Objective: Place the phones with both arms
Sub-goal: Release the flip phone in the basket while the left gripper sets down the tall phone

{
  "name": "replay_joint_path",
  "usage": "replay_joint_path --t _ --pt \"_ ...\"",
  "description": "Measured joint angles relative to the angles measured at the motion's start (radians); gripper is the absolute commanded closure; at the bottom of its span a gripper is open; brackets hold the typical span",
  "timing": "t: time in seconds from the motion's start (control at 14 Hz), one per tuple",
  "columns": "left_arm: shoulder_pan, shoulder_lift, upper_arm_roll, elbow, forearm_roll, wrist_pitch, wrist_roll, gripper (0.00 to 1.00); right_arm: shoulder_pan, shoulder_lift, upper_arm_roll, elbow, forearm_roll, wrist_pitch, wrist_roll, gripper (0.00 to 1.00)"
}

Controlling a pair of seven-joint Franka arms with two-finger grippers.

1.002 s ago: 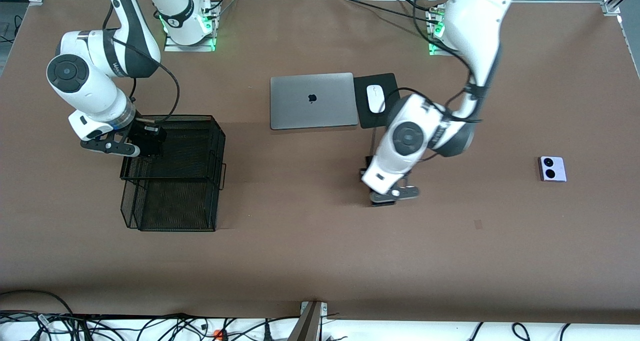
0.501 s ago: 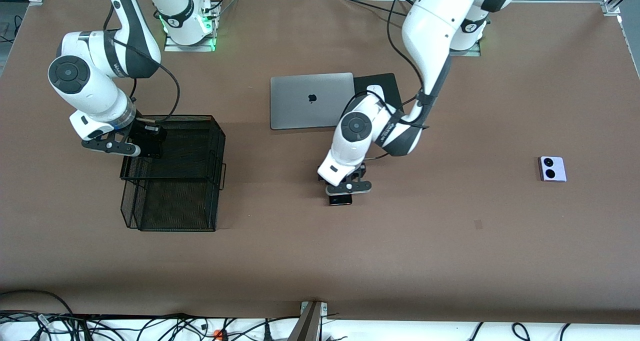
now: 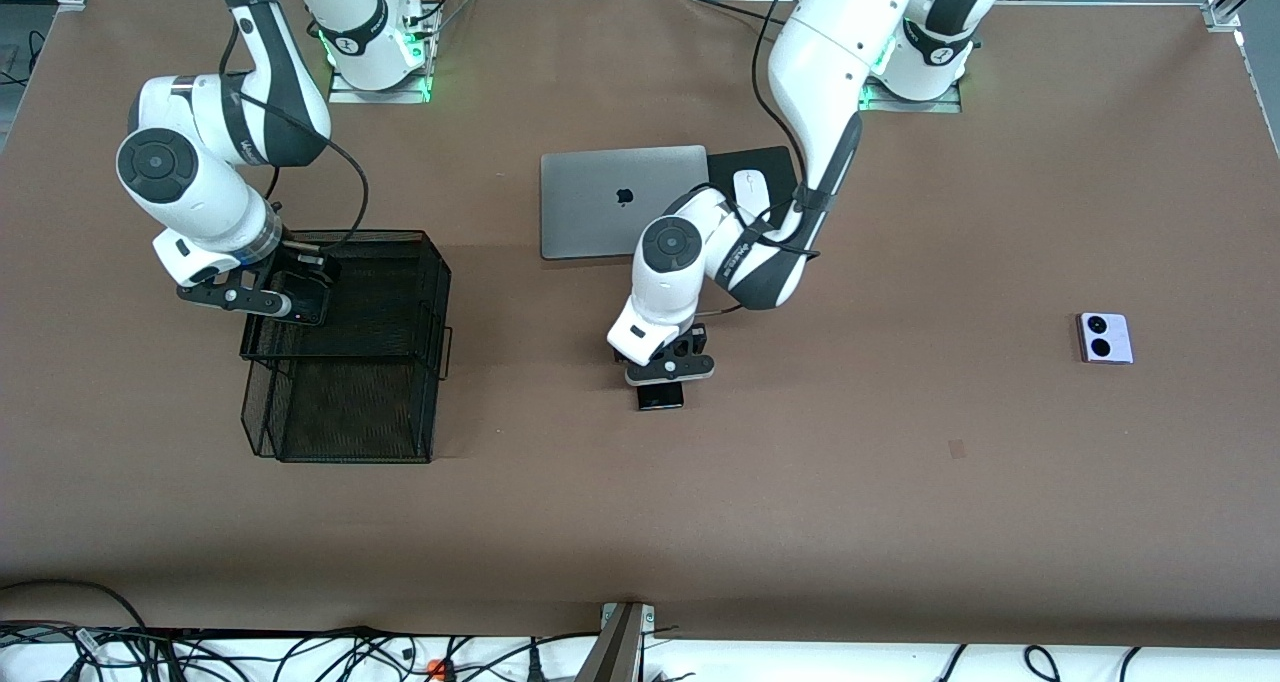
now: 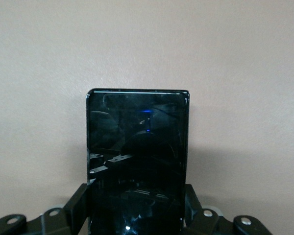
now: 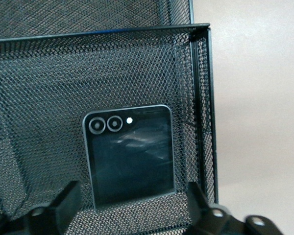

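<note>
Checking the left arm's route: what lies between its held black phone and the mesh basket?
Front view: only bare tabletop between the black phone and mesh basket.

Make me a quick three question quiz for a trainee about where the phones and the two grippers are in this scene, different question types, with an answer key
1. True or false: the left gripper is shut on the long slim black phone.
2. Where does the black flip phone lie?
A. on the laptop
B. in the mesh basket
C. on the mouse pad
3. Fill in: the lilac phone lies on the bare table toward the ____ arm's end.

Key:
1. True.
2. B; the right gripper stands open over it.
3. left
</note>
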Motion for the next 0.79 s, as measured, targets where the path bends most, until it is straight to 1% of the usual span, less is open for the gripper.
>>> replay_joint_path --t 0.14,0.21,0.29,0.36,0.57,0.64,0.79 --pt "-0.007 0.007 0.006 0.006 0.000 0.000 -0.003 1.00 0.000 0.000 0.000 0.002 0.000 0.003 0.000 0.01" --pt "-0.007 0.007 0.006 0.006 0.000 0.000 -0.003 0.88 0.000 -0.001 0.000 0.006 0.000 0.007 0.000 0.01" --pt "-0.008 0.007 0.007 0.007 0.000 0.000 -0.003 0.17 0.001 -0.001 0.000 0.016 0.000 0.009 0.000 0.01" --pt "-0.009 0.007 0.008 0.007 0.000 0.000 -0.003 0.00 0.002 -0.002 0.000 0.033 0.000 0.009 0.000 0.01" --pt "-0.013 0.010 0.012 0.009 0.004 0.000 -0.003 0.00 0.006 -0.004 0.000 0.095 0.001 -0.015 0.000 0.01" --pt "-0.013 0.010 0.014 0.014 0.004 -0.001 -0.004 0.00 0.008 -0.004 0.001 0.122 0.004 -0.041 0.000 0.01" --pt "-0.009 0.006 0.024 0.029 0.004 -0.008 -0.006 0.00 0.014 -0.002 0.002 0.196 0.033 -0.137 0.000 0.00"
